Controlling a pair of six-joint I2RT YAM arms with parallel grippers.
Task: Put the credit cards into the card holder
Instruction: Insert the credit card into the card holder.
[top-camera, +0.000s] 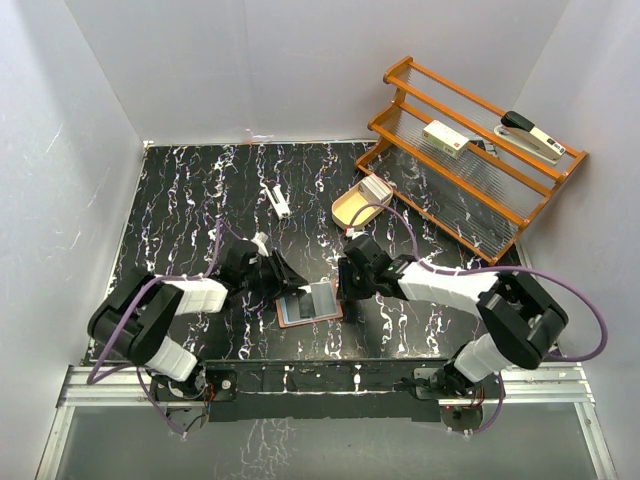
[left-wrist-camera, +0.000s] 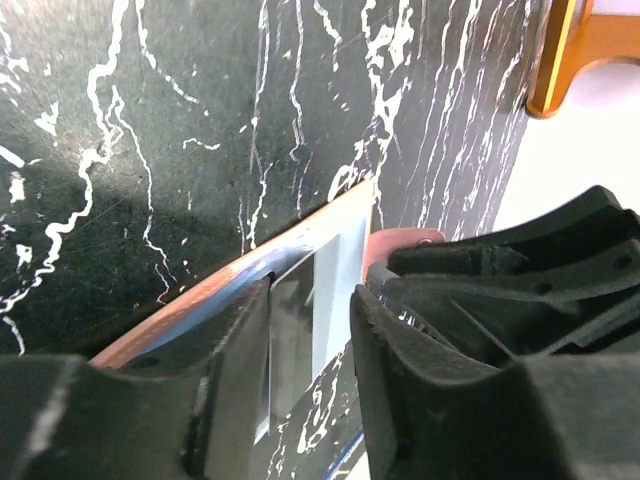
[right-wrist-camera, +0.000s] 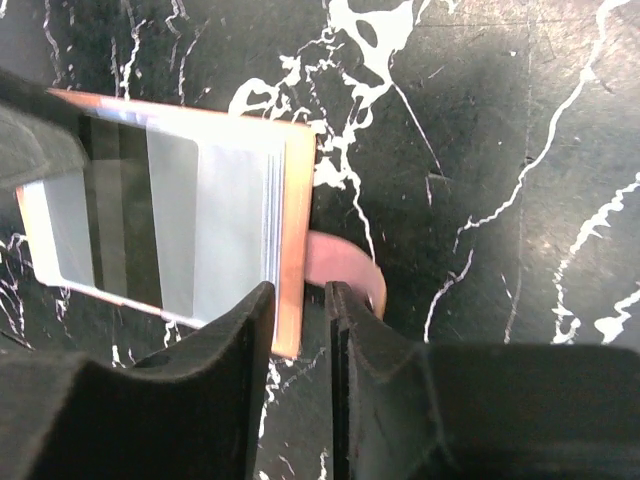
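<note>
As the cards (right-wrist-camera: 200, 220) lay on the open holder (right-wrist-camera: 295, 200) on the bench (right-wrist-camera: 480, 150), the left pincer (left-wrist-camera: 310, 290) stood slightly spread over their edge, and the right pincer (right-wrist-camera: 300, 290) slightly spread about the holder's rim, pinching nothing. Probably the cards needed a slow, flat push inward.

Top external view: high above and behind the 2 arm bases, looking down and forward across the whole black marbled table (top-camera: 180, 200) to the wooden rack (top-camera: 480, 190) at far right; wide, distant. Left wrist view: very close and low, slanting across the tabletop past the left gripper (left-wrist-camera: 312, 300). Right wrist view: close, facing almost straight down past the right gripper (right-wrist-camera: 300, 292). Shared by all 3: the open card holder (right-wrist-camera: 298, 220) near the table's front middle. Shared by top and left wrist: a corner of the rack.
</note>
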